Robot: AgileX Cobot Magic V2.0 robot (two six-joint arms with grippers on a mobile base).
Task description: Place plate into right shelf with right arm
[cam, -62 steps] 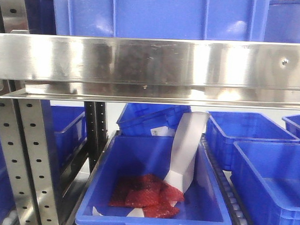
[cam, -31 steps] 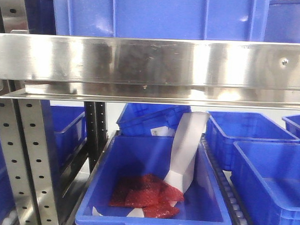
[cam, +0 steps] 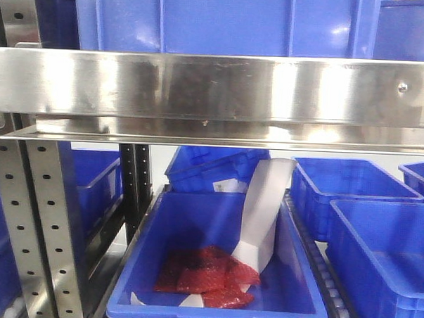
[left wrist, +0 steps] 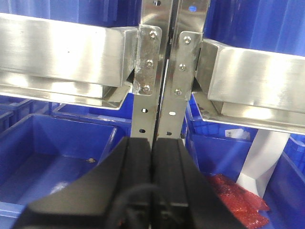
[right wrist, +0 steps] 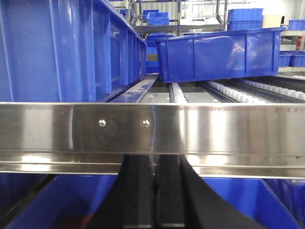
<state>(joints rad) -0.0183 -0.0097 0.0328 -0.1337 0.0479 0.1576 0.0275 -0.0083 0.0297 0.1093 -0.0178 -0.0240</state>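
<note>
The plate is out of view in every frame. The right shelf point(cam: 215, 89) fills the front view: a shiny steel rail across the upper half, with perforated uprights point(cam: 44, 222) at the left. My right gripper point(right wrist: 155, 157) is shut with nothing between its fingers, its tips just in front of the shelf's front rail point(right wrist: 152, 129). My left gripper point(left wrist: 152, 139) is also shut and empty, pointing at the bolted steel uprights point(left wrist: 162, 71) where two rails meet. Neither gripper shows in the front view.
A blue bin point(cam: 214, 272) below the rail holds red packets point(cam: 207, 275) and a white paper strip point(cam: 262, 210). More blue bins point(cam: 377, 237) stand to the right and on the level above point(cam: 225, 22). Roller tracks point(right wrist: 228, 90) and a tilted blue bin point(right wrist: 219, 52) lie behind the rail.
</note>
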